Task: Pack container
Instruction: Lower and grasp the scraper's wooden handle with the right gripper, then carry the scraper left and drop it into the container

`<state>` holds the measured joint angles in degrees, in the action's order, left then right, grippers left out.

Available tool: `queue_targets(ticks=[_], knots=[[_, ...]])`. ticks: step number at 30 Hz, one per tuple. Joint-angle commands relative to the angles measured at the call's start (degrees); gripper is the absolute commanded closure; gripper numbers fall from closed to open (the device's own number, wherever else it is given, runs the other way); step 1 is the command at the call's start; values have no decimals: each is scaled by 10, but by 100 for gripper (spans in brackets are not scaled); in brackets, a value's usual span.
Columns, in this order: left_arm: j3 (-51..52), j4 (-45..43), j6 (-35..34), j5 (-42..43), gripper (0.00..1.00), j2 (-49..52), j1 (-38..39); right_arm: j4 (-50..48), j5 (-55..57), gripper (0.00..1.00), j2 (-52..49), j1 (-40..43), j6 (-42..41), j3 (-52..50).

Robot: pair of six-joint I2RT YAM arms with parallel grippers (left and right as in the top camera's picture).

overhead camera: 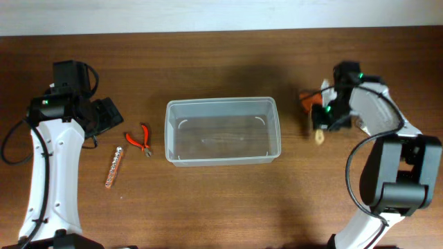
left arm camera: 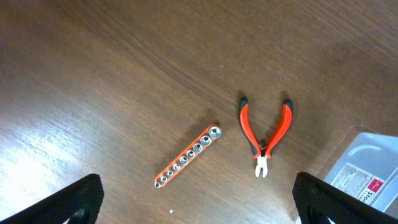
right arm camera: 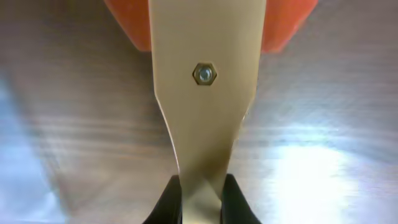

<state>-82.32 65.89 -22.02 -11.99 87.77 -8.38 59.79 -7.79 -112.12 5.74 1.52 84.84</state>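
Scissors [right arm camera: 202, 112], orange-handled, are pinched by the blades in the right end effector [right arm camera: 202, 202], near the empty container [overhead camera: 221, 102] at the middle of the table [overhead camera: 221, 207], probably for carrying over. Left end effector [left arm camera: 199, 202] is spread wide above pliers [left arm camera: 264, 140] and socket rail [left arm camera: 186, 155].

Left arm [overhead camera: 43, 173]: the white link rises from the base at the near left edge toward the far side. It bends at the black upper joint and turns back toward the table centre.

Left gripper [overhead camera: 104, 116]: it points down at the tabletop with the jaws spread wide. In the wrist view its fingers [left arm camera: 78, 199] sit at the two lower corners, well apart.

Right arm [overhead camera: 387, 138]: it rises from the base at the near right edge and folds at the top. The wrist is turned inward toward the centre.

Right gripper [overhead camera: 322, 124]: the jaws are drawn together. Both fingers [right arm camera: 169, 202] press against a flat tan blade [right arm camera: 202, 124], one on each face.
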Motion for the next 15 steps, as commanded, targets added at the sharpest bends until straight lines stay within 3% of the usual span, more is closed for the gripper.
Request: queue_targets(ticks=[1, 5, 15], knots=[[-1, -1, 24, 2, 1, -2, -2, 52, -2, 96, 57, -17, 28, 132], [-1, -2, 24, 2, 1, -2, -2, 146, -4, 96, 94, -107, 136, 237], [-1, -1, 24, 2, 1, -2, -2, 221, 10, 96, 87, -349, 389, 226]])
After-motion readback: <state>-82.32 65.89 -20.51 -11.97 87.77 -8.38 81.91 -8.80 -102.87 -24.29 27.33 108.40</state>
